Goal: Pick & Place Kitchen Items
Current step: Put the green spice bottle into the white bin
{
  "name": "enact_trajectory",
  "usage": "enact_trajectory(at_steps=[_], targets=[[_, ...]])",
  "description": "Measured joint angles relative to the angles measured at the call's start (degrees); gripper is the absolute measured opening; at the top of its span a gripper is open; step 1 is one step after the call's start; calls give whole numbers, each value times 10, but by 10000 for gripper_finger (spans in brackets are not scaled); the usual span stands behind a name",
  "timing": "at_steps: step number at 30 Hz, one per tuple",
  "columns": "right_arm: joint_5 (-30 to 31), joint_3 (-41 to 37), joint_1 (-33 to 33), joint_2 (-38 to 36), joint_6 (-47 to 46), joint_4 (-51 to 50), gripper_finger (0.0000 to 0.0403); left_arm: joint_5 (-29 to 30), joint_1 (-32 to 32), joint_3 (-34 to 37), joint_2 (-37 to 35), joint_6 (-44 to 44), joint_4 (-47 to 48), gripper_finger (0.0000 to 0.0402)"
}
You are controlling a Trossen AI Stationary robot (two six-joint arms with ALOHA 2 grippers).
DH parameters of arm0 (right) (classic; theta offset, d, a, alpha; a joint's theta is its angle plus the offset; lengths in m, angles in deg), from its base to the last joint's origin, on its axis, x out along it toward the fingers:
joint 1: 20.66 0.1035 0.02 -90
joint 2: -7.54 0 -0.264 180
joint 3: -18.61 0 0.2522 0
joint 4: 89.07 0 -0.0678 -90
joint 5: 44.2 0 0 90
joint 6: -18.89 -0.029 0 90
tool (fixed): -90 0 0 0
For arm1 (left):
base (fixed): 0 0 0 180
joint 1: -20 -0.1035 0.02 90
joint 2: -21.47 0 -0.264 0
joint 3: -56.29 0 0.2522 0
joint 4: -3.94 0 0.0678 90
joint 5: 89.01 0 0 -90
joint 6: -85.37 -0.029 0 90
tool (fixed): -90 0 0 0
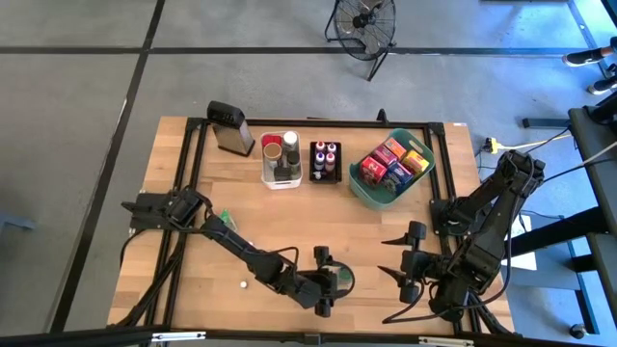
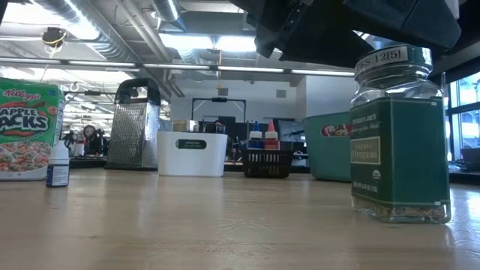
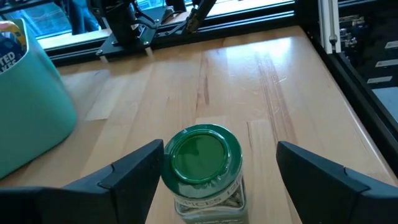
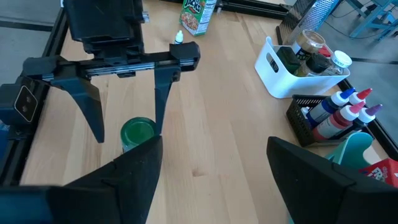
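Spanning the middle of the high view is the wooden table (image 1: pixel 289 217), with the teal basket (image 1: pixel 371 198) of boxes at upper right, the white bin (image 1: pixel 280 181) and black tray (image 1: pixel 325 176) of bottles near top centre, and the box grater (image 1: pixel 231 130) at upper left. The left arm reaches from the left edge down to bottom centre, where the left gripper (image 1: pixel 333 280) hangs with its fingers spread wide, holding nothing. Directly under it stands the green-lidded spice jar (image 3: pixel 202 165), upright, its long axis vertical, sitting between the two fingers right up against the left one with a gap only on the right in the left wrist view. The right gripper (image 1: pixel 406 273) waits just beside it toward the lower right, also spread open and empty. The left arm is plainly the nearer; a straight descent and squeeze looks sufficient.
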Motion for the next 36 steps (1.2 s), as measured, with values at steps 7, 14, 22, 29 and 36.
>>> enact_trajectory(at_steps=[7,14,22,29,36], targets=[[0,0,0,0,0,0,291,4,0,1,1,-24,-22,306],[0,0,0,0,0,0,291,24,4,1,1,-53,-34,306],[1,0,0,0,0,0,291,-6,-12,1,1,-8,-17,306],[1,0,0,0,0,0,291,-34,-28,1,1,41,13,306],[1,0,0,0,0,0,291,-47,-27,1,0,43,17,301]])
